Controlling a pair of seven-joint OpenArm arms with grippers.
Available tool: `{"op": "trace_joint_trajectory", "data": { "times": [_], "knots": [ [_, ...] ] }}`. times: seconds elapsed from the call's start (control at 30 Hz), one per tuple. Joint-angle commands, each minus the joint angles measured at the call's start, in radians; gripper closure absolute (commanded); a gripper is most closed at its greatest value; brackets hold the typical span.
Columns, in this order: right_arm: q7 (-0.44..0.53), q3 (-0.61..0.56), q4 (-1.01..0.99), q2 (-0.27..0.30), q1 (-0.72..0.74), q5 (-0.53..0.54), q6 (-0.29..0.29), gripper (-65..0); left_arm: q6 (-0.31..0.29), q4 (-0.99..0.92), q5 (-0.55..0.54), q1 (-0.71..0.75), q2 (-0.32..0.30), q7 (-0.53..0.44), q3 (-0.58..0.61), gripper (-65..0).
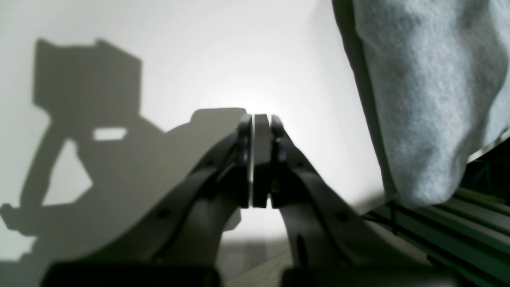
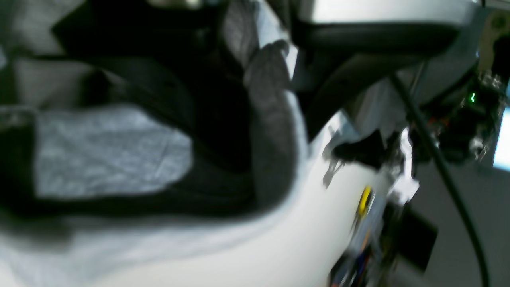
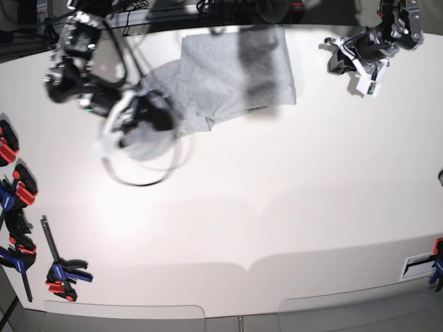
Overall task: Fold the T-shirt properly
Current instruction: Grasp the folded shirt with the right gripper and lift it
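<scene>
Blurring right gripper [image 3: 128, 128] behind bunched T-shirt [image 3: 232, 72].

Nothing here can be read. The T-shirt [image 3: 228, 72], lying at the far edge of the tabletop [image 3: 277, 207], shows only plain grey cloth, with no lettering facing up in any view. In the right wrist view a small green light [image 2: 473, 97] glows on the electronics past the tabletop's edge, but it is too blurred to pass for a figure or sign. A small white tag [image 3: 417, 266] sits at the near right corner of the tabletop, too small for any print on it to be made out. The clamps [image 3: 62, 273] along the left edge carry no marking that can be told.
</scene>
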Motion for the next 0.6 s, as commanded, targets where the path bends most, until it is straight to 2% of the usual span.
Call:
{"op": "trace_joint_trajectory", "data": {
  "times": [0.0, 0.17, 0.33, 0.57],
  "knots": [
    [0.018, -0.031, 0.027, -0.016, 0.008, 0.014, 0.012, 0.0, -0.007, 0.017, -0.01, 0.003, -0.013, -0.008, -0.005, 0.0],
    [0.018, -0.202, 0.031, -0.143, 0.009, -0.032, 0.012, 0.0, -0.007, 0.017, -0.01, 0.003, -0.013, -0.005, -0.005, 0.0],
    [0.047, -0.377, 0.031, -0.245, 0.009, -0.173, 0.012, 0.0, -0.007, 0.017, -0.01, 0.003, -0.013, -0.006, -0.005, 0.0],
    [0.08, -0.577, 0.031, -0.248, 0.008, -0.37, 0.012, 0.0, -0.007, 0.017, -0.01, 0.003, -0.013, -0.006, -0.005, 0.0]
  ]
}}
